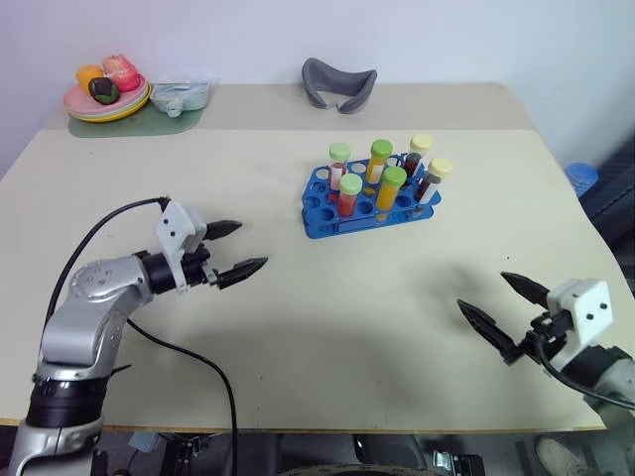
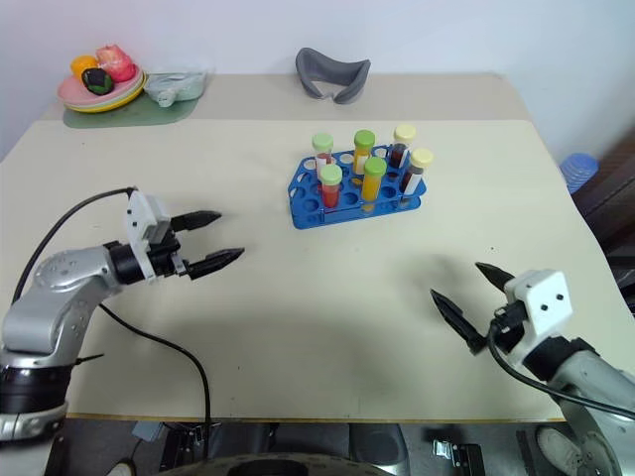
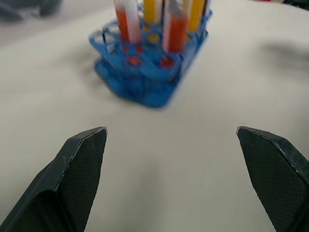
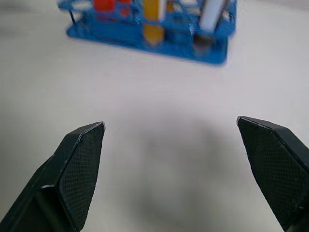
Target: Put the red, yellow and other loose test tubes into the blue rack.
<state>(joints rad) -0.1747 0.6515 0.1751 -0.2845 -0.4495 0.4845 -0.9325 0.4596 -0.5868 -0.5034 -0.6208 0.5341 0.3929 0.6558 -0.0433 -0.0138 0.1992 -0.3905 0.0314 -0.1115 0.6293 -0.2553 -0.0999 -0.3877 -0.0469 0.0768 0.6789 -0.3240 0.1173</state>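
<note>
The blue rack (image 1: 369,203) stands on the table (image 1: 298,327), right of centre and toward the far side. Six capped tubes (image 1: 382,169) stand upright in its holes: four with green caps and two with pale yellow caps. Their contents show red, yellow and dark. The holes at the rack's left end are unfilled.

The left hand (image 1: 232,250) hovers over the table's left part, well apart from the rack, its fingers pointing toward the right. The jaws stand wide apart and grip nothing. In the left wrist view, the rack lies ahead between the two fingertips (image 3: 87,159).

The right hand (image 1: 501,309) hovers near the table's front right edge, fingers angled toward the left and far side. Its jaws are likewise spread wide and carry nothing.

At the far left corner, a plate (image 1: 104,102) holds toy food. A grey curved object (image 1: 338,83) lies at the far edge behind the rack.
</note>
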